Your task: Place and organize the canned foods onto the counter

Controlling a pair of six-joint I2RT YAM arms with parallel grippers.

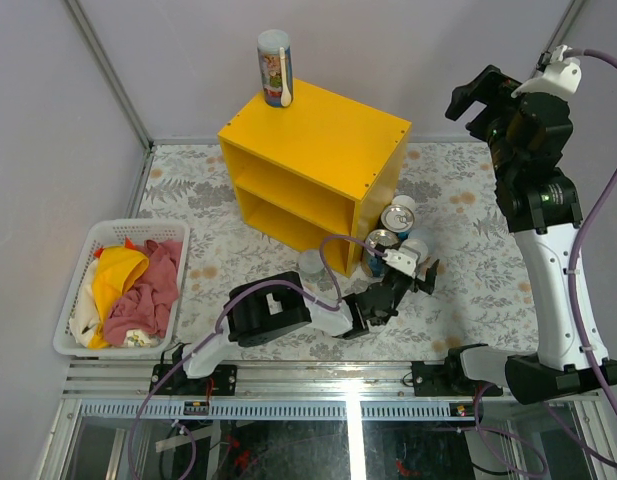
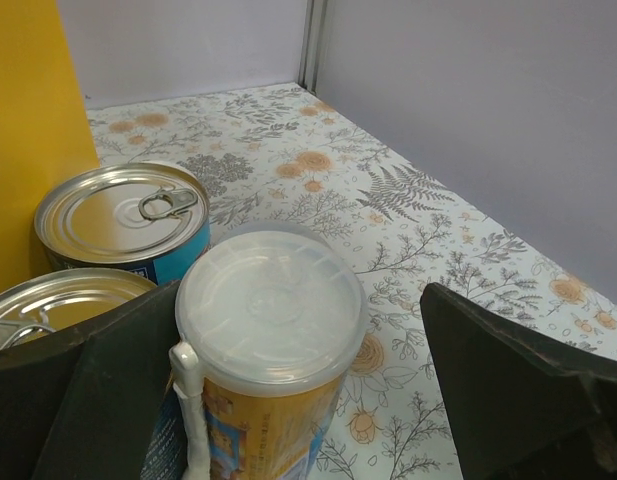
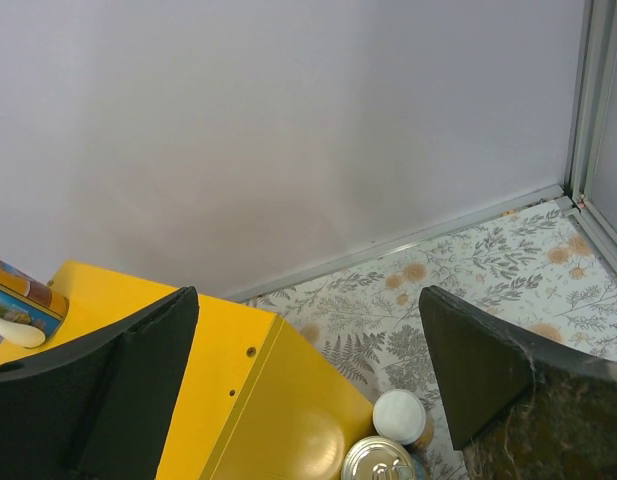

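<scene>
Cans (image 1: pixel 393 235): cluster upright on the tabletop (image 1: pixel 468 260) just beside the yellow shelf (image 1: pixel 318 130); one tube (image 1: pixel 274 68) stands on its top. Left tool (image 2: pixel 303 390), jaws wide, straddles a white-lidded tube (image 2: pixel 271 310), long axis vertical, nothing gripped. Right tool (image 3: pixel 308 380), also open and empty, hangs high to the right of the shelf, so the left arm is nearer.

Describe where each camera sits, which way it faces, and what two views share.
Top external: above and behind, looking down on table, counter, left arm, right arm.
Left wrist: low, facing a lidded tube between fingers of the left hand.
Right wrist: high, facing the back wall over the counter; fingers of the right hand show.
Shared: both wrist views show a pull-tab can.
</scene>
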